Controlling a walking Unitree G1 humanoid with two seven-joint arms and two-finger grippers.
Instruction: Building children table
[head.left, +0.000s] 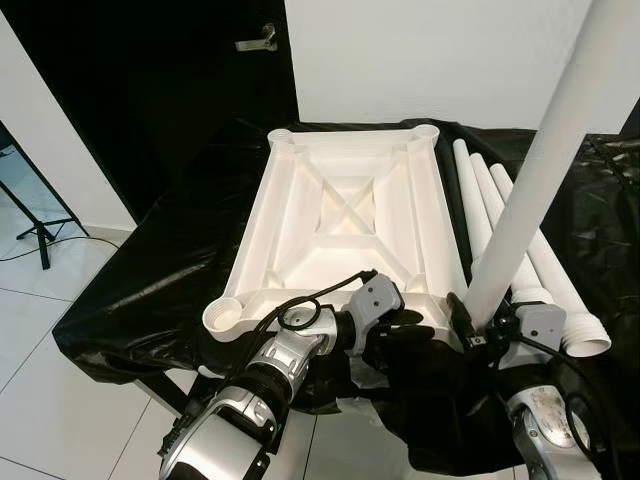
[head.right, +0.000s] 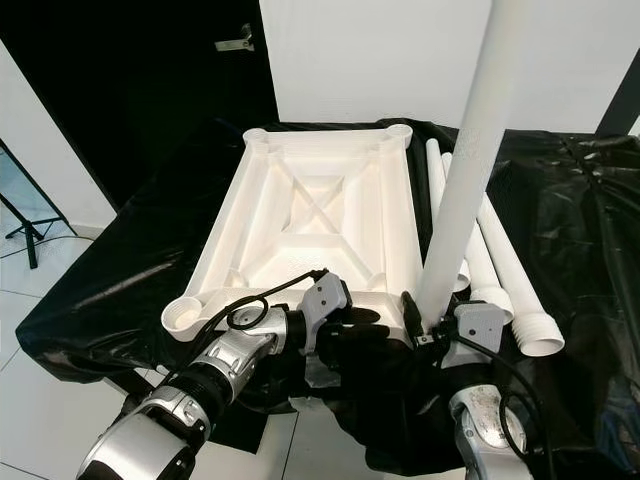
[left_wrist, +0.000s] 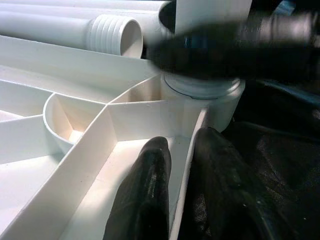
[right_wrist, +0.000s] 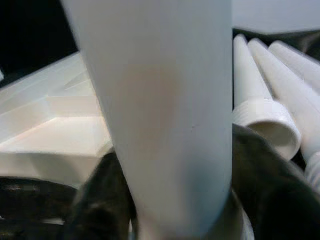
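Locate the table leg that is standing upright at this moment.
The upright table leg stands in the near right corner socket of the upturned white tabletop, gripped by the right gripper, with the spare legs lying to its right.

Upturned white plastic tabletop lies flat on the black-draped counter, one leg standing in a corner socket.

Its ribbed underside faces up, a crossed brace at the centre and a round socket at each corner; the near-left socket is open. A white tubular leg rises from the near-right corner, leaning slightly right. Three more legs, with threaded ends, lie side by side just beside the tabletop's right edge.
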